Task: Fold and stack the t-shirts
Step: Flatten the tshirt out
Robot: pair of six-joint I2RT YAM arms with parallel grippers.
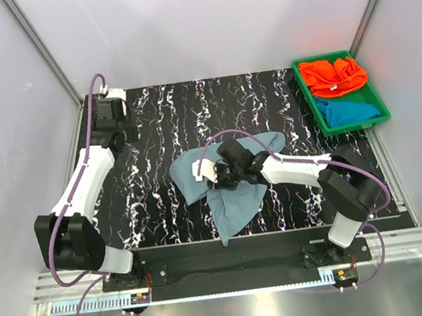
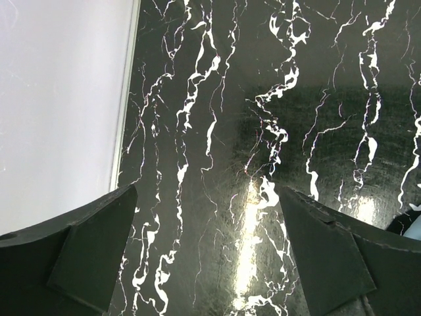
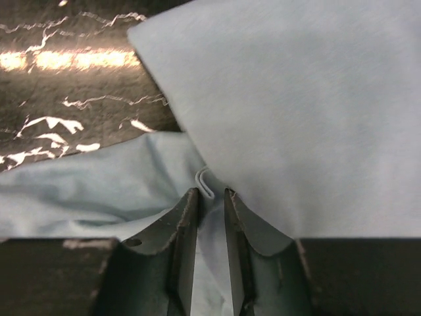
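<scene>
Grey-blue t-shirt (image 3: 316, 99) pinched in right claw (image 3: 210, 194); left claw (image 2: 207, 197) wide open.

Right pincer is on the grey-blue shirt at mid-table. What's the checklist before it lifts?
1. Cloth between the jaws of the right pincer: ok, a fold of the grey-blue t-shirt sits in the narrow gap.
2. Shirt lying flat: not ok, it is crumpled.
3. Number of layers pinched: cannot tell.
4. Free left pincer: ok, wide open over bare table, at the far left, away from the shirt.
5. The orange t-shirt and teal t-shirt out of the way: ok, both in the green tray.
</scene>
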